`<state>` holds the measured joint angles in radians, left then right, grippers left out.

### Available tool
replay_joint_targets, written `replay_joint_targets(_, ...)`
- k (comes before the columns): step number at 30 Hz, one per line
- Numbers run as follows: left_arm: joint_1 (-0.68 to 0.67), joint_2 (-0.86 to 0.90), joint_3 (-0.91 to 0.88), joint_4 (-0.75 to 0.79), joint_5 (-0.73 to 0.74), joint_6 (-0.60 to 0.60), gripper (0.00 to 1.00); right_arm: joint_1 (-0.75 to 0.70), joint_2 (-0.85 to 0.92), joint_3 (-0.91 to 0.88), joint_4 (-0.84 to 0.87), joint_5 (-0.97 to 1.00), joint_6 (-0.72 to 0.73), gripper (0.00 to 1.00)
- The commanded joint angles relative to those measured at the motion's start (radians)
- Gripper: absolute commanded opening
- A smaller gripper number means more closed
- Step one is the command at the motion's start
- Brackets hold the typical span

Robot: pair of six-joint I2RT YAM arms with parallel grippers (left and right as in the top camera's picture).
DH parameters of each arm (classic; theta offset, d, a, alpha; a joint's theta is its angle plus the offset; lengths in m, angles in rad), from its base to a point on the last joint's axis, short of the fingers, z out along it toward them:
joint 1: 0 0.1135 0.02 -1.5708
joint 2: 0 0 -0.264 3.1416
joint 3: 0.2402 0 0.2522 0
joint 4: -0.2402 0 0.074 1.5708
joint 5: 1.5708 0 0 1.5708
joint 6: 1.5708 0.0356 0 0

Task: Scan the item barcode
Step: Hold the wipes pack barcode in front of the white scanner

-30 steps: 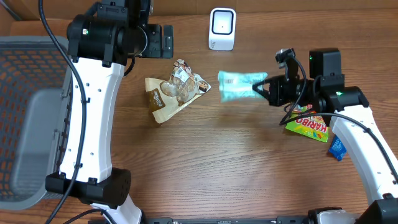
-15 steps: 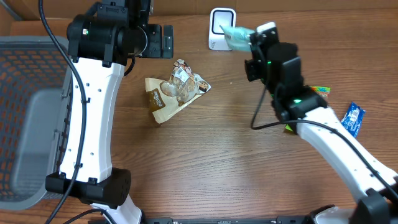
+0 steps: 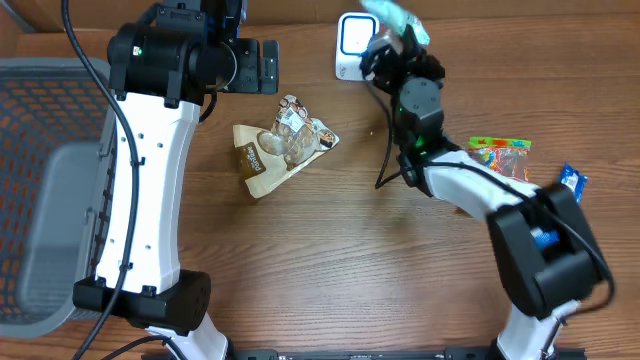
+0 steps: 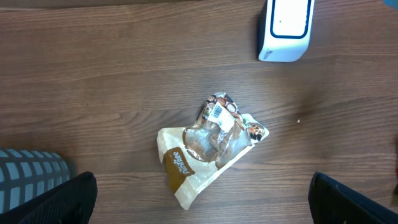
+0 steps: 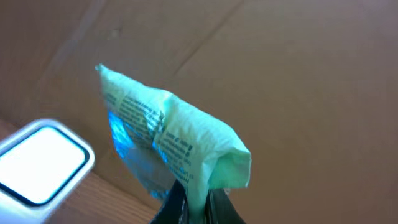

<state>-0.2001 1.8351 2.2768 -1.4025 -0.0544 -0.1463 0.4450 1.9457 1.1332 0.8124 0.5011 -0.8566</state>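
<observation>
Right jaws first: they're clenched tight on the bottom edge of the mint-green packet (image 5: 168, 134), pinching a fold of the wrapper so the rest stands up and away from me. That's the item for this job, and it's up in the air, not on the desk (image 3: 350, 250). From my wrist view I can see small print down one side and a bluish sheen low on the wrapper, but I honestly can't make out a barcode.

Just past the packet, down and to one side, is the white scanner (image 5: 40, 162). From overhead the packet hangs above it and toward its far side, close but not touching, so I'd say I'm in the presenting step: item lifted, brought over, not obviously read yet.

My guess for the next move is bringing the packet down in front of the scanner's face and rolling my wrist until the code side points at it. The wrapper is soft and crinkly, so a slow turn is probably better than a flick.

Further out, the brown snack bag (image 4: 208, 146) lies flat mid-desk, with my left jaws parked above it, spread wide and holding nothing. Off to my right sit a Haribo pack (image 3: 500, 150) and a blue packet (image 3: 570, 180), and the grey basket (image 3: 30, 100) is way over on the left.
</observation>
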Motion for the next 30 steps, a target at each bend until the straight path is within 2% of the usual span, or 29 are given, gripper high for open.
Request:
replay_joint_targets(1, 0.003, 0.007, -0.003, 0.001, -0.007, 0.019, 0.99, -0.001, 0.081, 0.014, 0.096, -0.059, -0.237, 0.04)
replay_joint_targets(3, 0.003, 0.007, -0.003, 0.001, -0.007, 0.019, 1.00, -0.001, 0.144, 0.028, 0.181, -0.094, -0.324, 0.04)
replay_joint_targets(7, 0.003, 0.007, -0.003, 0.001, -0.007, 0.019, 1.00, -0.002, 0.200, 0.093, 0.204, -0.144, -0.396, 0.04)
replay_joint_targets(17, 0.003, 0.007, -0.003, 0.000, -0.007, 0.019, 0.99, -0.015, 0.290, 0.345, 0.037, -0.195, -0.406, 0.04)
replay_joint_targets(21, 0.003, 0.007, -0.003, 0.001, -0.007, 0.019, 1.00, -0.034, 0.296, 0.361, -0.013, -0.275, -0.406, 0.04)
replay_joint_targets(30, 0.003, 0.007, -0.003, 0.000, -0.007, 0.019, 1.00, -0.065, 0.324, 0.361, -0.014, -0.278, -0.435, 0.04)
